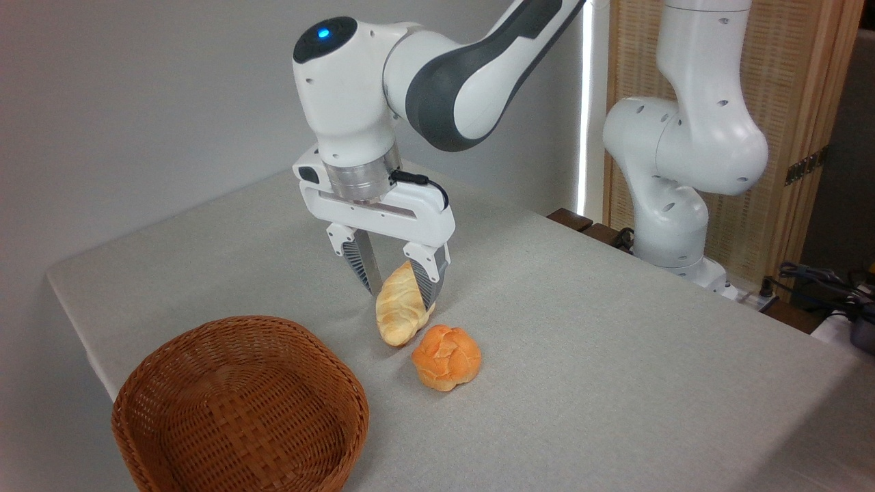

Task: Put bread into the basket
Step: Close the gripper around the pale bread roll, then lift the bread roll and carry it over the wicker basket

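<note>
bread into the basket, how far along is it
Done: the open gripper has reached the pale yellow braided loaf. In hand: nothing yet; whether the loaf is clear of the grey table is unclear. Left: closing on the loaf, carrying it to the empty round reddish-brown wicker basket and releasing.

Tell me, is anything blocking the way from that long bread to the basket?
Nothing visible does. The bread sits between the gripper fingers, and only bare table lies between it and the basket. The round bun sits on the far side, away from the basket.

basket [239, 403]: woven wicker | table [615, 355]: matt cloth | arm [465, 75]: glossy plastic
</note>
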You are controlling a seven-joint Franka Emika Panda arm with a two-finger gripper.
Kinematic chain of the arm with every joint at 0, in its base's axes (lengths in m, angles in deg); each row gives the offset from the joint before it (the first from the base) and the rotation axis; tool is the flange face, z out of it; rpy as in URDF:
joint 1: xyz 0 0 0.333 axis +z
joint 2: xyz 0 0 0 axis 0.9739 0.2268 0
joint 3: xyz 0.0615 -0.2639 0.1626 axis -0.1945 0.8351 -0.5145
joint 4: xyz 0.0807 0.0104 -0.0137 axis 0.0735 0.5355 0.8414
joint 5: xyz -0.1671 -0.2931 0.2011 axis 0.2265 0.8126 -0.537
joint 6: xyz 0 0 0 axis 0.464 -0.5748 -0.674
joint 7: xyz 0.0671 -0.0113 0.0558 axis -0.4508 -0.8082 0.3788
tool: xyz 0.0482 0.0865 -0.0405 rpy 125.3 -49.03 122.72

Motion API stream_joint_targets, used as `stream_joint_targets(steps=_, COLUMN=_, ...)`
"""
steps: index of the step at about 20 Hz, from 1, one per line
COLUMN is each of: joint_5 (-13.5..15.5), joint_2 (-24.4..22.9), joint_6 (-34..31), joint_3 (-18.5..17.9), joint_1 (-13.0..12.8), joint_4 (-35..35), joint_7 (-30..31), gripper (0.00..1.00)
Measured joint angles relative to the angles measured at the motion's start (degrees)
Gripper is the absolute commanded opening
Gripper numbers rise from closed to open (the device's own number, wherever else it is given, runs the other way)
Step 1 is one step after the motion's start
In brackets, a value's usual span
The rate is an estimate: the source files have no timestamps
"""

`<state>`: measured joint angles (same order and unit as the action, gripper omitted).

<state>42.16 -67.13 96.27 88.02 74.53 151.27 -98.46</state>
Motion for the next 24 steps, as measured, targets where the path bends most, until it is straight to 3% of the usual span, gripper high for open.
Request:
stream_joint_targets(steps=8, joint_5=0.0, joint_2=0.5, joint_6=1.7, joint_3=0.7, joint_1=0.0, joint_4=1.3, joint_7=0.0, gripper=1.00)
stream_joint_targets(steps=10, joint_5=0.0, joint_2=0.8, joint_6=2.9, joint_3=1.1, joint_1=0.0, joint_4=1.8, joint_7=0.5, gripper=0.89)
stream_joint_targets(steps=12, joint_5=0.0, joint_2=0.9, joint_6=3.2, joint_3=1.1, joint_1=0.0, joint_4=1.9, joint_7=0.8, gripper=0.72)
stream_joint_targets(steps=13, joint_5=0.0, joint_2=0.9, joint_6=3.3, joint_3=1.1, joint_1=0.0, joint_4=1.9, joint_7=0.8, gripper=0.58)
stream_joint_targets(steps=15, joint_5=0.0, joint_2=0.9, joint_6=3.4, joint_3=1.2, joint_1=0.0, joint_4=1.9, joint_7=0.8, gripper=0.45)
stream_joint_targets(steps=19, joint_5=0.0, joint_2=0.9, joint_6=3.4, joint_3=1.2, joint_1=0.0, joint_4=1.9, joint_7=0.0, gripper=0.38)
stream_joint_targets(steps=24, joint_5=0.0, joint_2=0.9, joint_6=3.4, joint_3=1.3, joint_1=0.0, joint_4=1.9, joint_7=-1.1, gripper=0.38)
